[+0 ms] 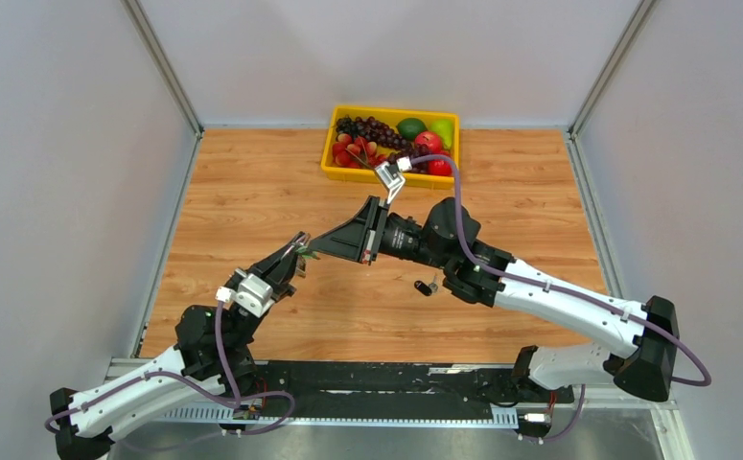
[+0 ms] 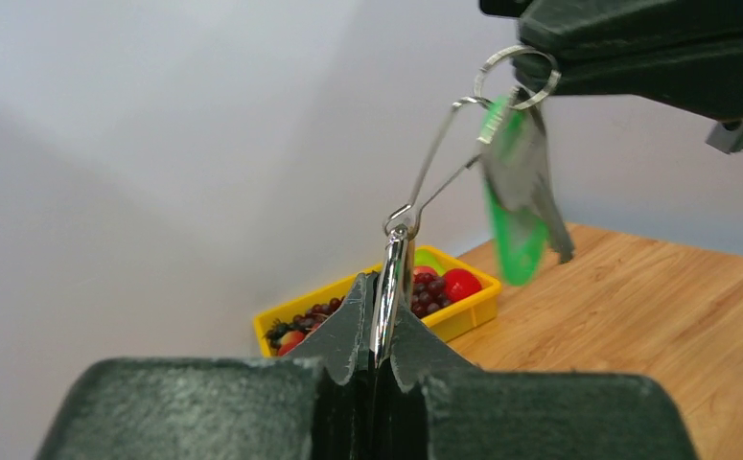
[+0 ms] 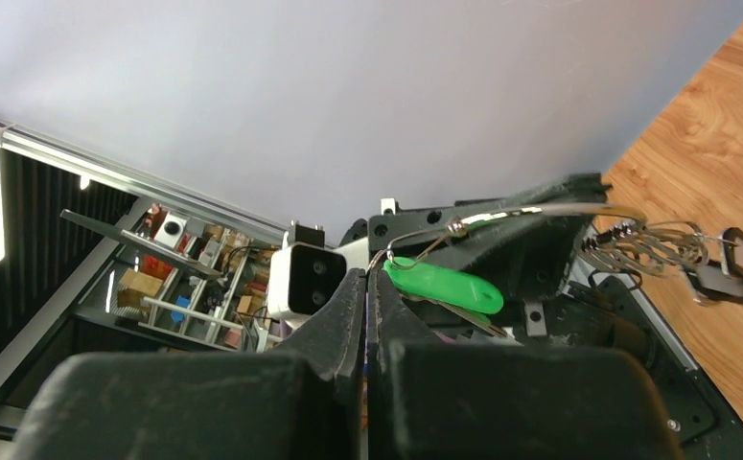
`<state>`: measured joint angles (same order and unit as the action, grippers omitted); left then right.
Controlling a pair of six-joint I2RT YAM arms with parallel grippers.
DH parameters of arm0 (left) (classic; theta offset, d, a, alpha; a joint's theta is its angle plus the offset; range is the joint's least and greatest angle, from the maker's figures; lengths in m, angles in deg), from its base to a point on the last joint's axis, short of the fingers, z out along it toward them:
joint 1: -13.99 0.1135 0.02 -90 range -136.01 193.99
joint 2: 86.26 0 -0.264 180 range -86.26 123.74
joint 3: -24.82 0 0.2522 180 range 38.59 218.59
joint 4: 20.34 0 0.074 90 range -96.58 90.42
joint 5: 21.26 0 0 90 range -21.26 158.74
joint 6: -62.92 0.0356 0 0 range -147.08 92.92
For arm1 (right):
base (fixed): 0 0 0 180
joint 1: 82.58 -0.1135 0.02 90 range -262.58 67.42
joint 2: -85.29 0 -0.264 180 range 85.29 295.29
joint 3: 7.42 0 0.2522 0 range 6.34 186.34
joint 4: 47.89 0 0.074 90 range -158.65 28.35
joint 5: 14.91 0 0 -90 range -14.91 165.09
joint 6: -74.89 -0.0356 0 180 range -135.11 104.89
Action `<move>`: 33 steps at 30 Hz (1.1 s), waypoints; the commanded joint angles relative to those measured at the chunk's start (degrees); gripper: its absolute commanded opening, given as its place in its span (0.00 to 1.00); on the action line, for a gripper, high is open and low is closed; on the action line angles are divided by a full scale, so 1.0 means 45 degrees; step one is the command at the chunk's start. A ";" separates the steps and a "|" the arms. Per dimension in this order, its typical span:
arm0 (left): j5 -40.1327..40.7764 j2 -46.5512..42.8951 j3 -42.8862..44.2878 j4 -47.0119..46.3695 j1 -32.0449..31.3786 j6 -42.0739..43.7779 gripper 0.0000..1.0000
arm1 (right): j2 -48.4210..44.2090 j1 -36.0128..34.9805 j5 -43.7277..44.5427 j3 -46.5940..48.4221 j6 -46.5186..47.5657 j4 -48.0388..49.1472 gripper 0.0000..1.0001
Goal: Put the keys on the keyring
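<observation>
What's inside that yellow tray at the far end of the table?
The yellow tray holds dark grapes, green fruit and red fruit. The right arm's camera covers part of its front, so whatever lies beneath there cannot be seen.

Bright, even, diffuse light; shadows are soft. In the left wrist view the green key (image 2: 513,240) is blurred, and glare streaks the keyring (image 2: 393,287) below-left of it.

I'm looking at a wooden table (image 1: 252,192); a yellow bin (image 1: 377,110) of fruit (image 1: 428,141) sits at its far edge, and one small black-headed key (image 1: 425,287) lies on the bare wood, right of centre
</observation>
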<state>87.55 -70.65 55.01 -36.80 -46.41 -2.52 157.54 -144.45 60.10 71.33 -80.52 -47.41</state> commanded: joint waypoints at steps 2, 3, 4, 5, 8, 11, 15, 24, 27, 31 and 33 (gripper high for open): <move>0.1124 -0.0083 -0.0048 -0.0890 -0.0035 -0.0012 0.00 | -0.1022 -0.0099 -0.0101 -0.0957 -0.0091 0.0918 0.00; 0.1341 -0.0045 -0.0072 -0.1114 -0.0035 0.0069 0.00 | -0.1134 -0.0109 -0.0139 -0.1185 -0.0138 0.1020 0.00; 0.1442 -0.0029 -0.0143 -0.1370 -0.0044 0.0109 0.00 | -0.1243 -0.0103 -0.0163 -0.1435 -0.0178 0.1109 0.00; 0.1659 0.0007 -0.0168 -0.1488 -0.0039 0.0148 0.00 | -0.1361 -0.0112 -0.0183 -0.1662 -0.0207 0.1181 0.00; 0.1845 0.0101 -0.0317 -0.2170 -0.0044 0.0255 0.00 | -0.1587 -0.0095 -0.0345 -0.2391 -0.0378 0.1472 0.00; 0.1792 0.0259 -0.0333 -0.2544 -0.0035 0.0226 0.00 | -0.1705 -0.0101 -0.0459 -0.2941 -0.0461 0.1570 0.00; 0.1521 0.0544 -0.0129 -0.2569 -0.0039 0.0001 0.00 | -0.2046 -0.0100 -0.0160 -0.3486 -0.0235 0.1345 0.05; 0.1631 0.1182 0.0193 -0.2332 -0.0035 -0.0417 0.00 | -0.3554 -0.0102 0.1557 -0.3921 0.1343 -0.0665 0.30; 0.1843 0.1626 0.0626 -0.1671 -0.0049 -0.0507 0.00 | -0.4143 -0.0104 0.2358 -0.4174 0.1852 -0.1653 0.39; 0.2543 0.2344 0.1285 -0.0604 -0.0044 -0.1063 0.03 | -0.5031 -0.0100 0.3243 -0.4833 0.2220 -0.2412 0.44; 0.2824 0.2645 0.1491 -0.0118 -0.0045 -0.1509 0.04 | -0.5448 -0.0106 0.3874 -0.5188 0.2366 -0.2890 0.44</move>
<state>97.12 -60.55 57.42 -40.64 -46.67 -4.99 136.14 -144.71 70.88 50.48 -72.98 -55.06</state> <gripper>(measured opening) 0.035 0.434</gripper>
